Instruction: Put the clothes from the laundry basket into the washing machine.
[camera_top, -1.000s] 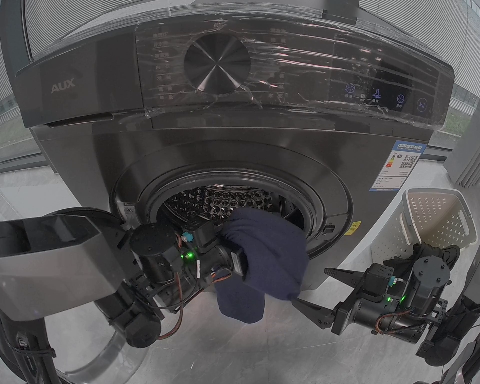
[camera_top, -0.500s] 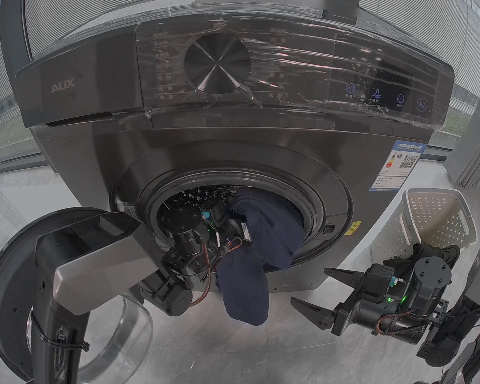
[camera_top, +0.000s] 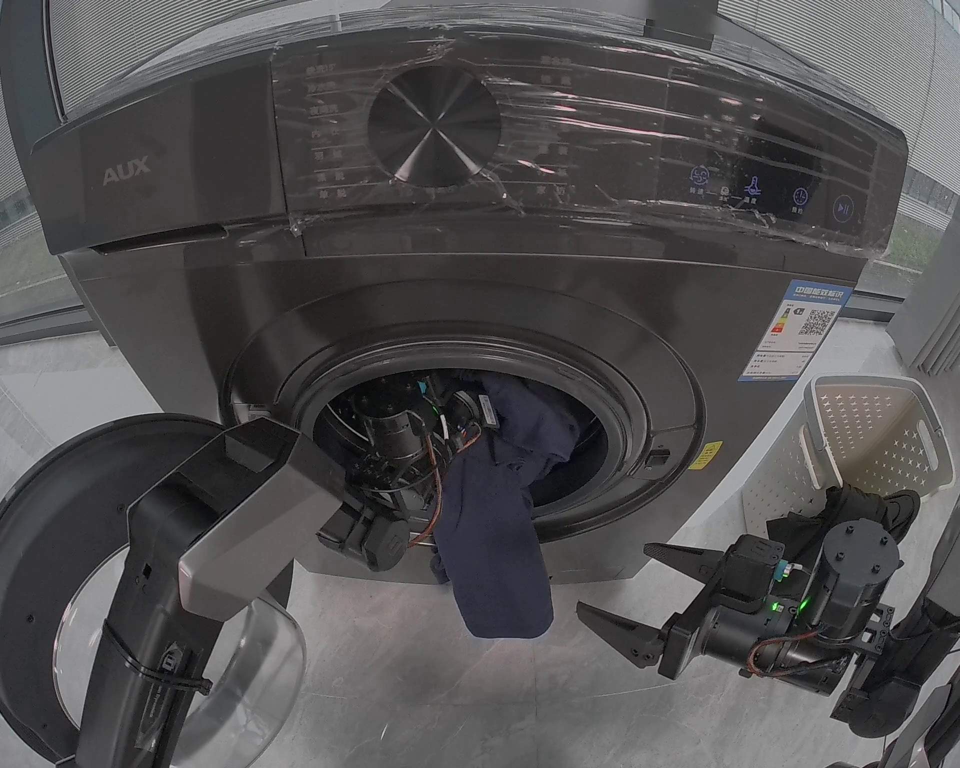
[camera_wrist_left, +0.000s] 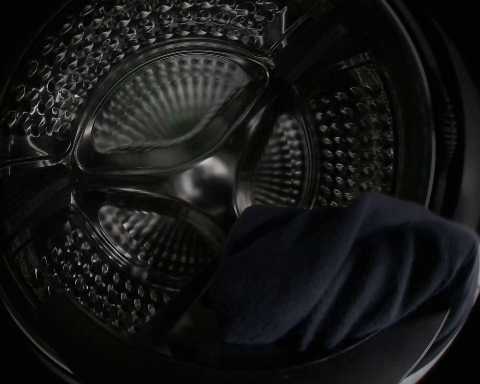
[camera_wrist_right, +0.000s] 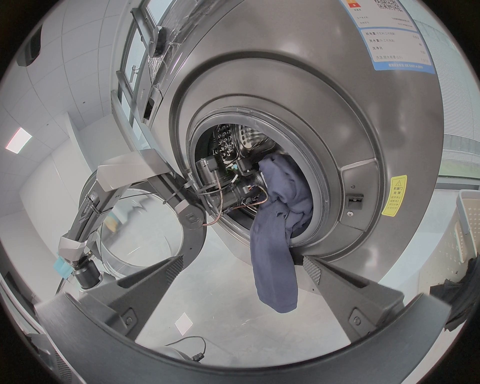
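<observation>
While the left hand (camera_top: 476, 408) sits in the mouth of the washing machine (camera_top: 600, 300), a navy garment (camera_top: 495, 540) hangs from its grip, half in and half out.

The left hand is nearly closed, gripping the cloth. From the left wrist, a dark fold of the garment lies over the near lip of the steel drum (camera_wrist_left: 170, 100). In the head view its long end hangs out of the opening and down the front toward the floor (camera_top: 400, 690). The right hand (camera_top: 616, 579) is spread wide and holds nothing. It hovers high above the floor, right of the hanging cloth and well apart from it. Farther right stands the white laundry basket (camera_top: 875, 430), with dark clothes (camera_top: 900, 508) at its near edge. The round door (camera_top: 60, 520) hangs open on the left.
</observation>
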